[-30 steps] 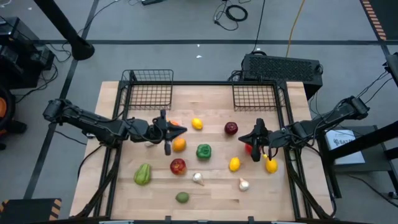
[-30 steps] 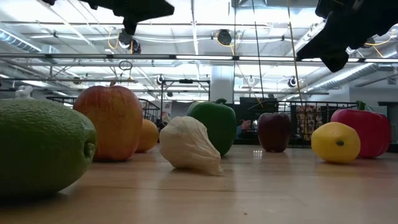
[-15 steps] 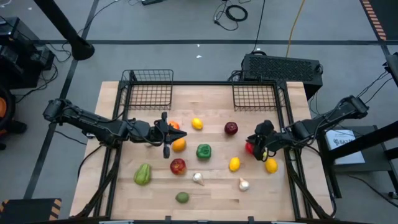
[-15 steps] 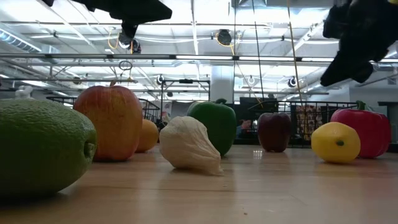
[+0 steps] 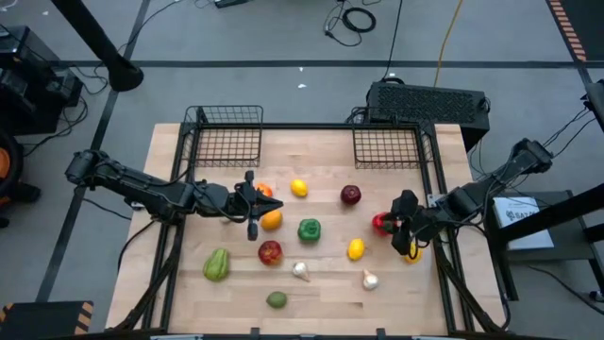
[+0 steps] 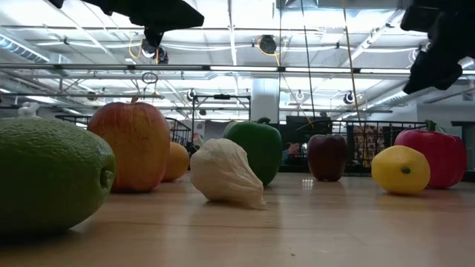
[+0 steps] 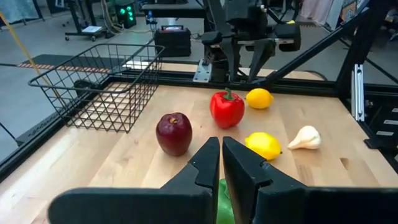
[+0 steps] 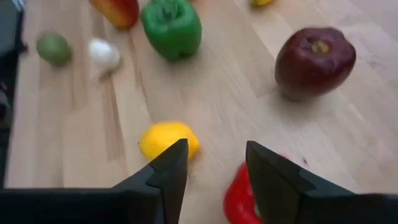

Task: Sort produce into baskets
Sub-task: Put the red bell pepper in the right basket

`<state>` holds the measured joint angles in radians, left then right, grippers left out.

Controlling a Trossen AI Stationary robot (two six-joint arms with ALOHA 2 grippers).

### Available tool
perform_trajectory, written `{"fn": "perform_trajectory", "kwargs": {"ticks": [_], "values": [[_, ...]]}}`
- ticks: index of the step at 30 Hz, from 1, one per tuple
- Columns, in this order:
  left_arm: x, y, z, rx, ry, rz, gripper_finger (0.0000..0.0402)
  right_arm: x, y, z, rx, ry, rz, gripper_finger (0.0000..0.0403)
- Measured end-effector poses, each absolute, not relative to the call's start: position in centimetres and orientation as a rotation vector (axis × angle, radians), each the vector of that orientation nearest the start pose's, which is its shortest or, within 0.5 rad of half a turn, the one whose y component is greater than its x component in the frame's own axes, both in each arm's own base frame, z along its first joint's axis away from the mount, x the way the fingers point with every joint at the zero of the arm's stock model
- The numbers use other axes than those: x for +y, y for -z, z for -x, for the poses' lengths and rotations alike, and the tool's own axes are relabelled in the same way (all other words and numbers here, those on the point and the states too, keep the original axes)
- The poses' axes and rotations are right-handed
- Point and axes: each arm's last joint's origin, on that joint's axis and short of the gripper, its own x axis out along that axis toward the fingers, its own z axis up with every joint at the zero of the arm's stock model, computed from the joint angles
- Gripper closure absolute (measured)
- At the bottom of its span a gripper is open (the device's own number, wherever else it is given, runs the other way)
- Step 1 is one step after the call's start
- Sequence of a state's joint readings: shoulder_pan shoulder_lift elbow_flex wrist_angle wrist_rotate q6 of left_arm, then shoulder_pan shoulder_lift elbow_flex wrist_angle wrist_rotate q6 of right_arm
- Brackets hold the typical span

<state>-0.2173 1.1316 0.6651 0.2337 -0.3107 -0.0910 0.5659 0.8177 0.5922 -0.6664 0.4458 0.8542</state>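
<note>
Toy produce lies scattered on the wooden table: a red pepper, two lemons, a dark red apple, a green pepper, an orange and garlic bulbs. Two wire baskets stand at the far edge. My right gripper is open above the red pepper, which shows below its fingers. My left gripper is shut and empty, hovering by the orange at centre left.
A red apple, a green piece, a lime, a garlic bulb and a third lemon lie around the middle and near side. A black vented box sits behind the right basket. Bare wood lies at the near left.
My right gripper has gone toward the table's right edge and a little toward the near edge, coming over the red pepper, and has begun to open. The produce has stayed in place.
</note>
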Motion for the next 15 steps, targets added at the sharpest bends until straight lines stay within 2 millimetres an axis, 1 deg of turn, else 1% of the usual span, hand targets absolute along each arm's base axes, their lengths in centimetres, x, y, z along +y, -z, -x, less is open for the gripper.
{"fn": "perform_trajectory", "kwargs": {"ticks": [2, 7, 15], "values": [[-4.4, -26.4, -24.2, 0.22, -0.103, 0.028, 0.0372, 7.1, -22.4, -13.0, 0.794, 0.223, -0.348, 0.0248], [-4.4, -26.4, -24.3, 0.222, -0.102, 0.005, 0.0372, 7.3, -22.0, -12.2, 0.852, 0.245, -0.352, 0.0248], [-4.4, -26.4, -24.2, 0.222, -0.108, 0.003, 0.0372, 6.7, -21.4, -11.3, 0.931, 0.312, -0.305, 0.0248]]}}
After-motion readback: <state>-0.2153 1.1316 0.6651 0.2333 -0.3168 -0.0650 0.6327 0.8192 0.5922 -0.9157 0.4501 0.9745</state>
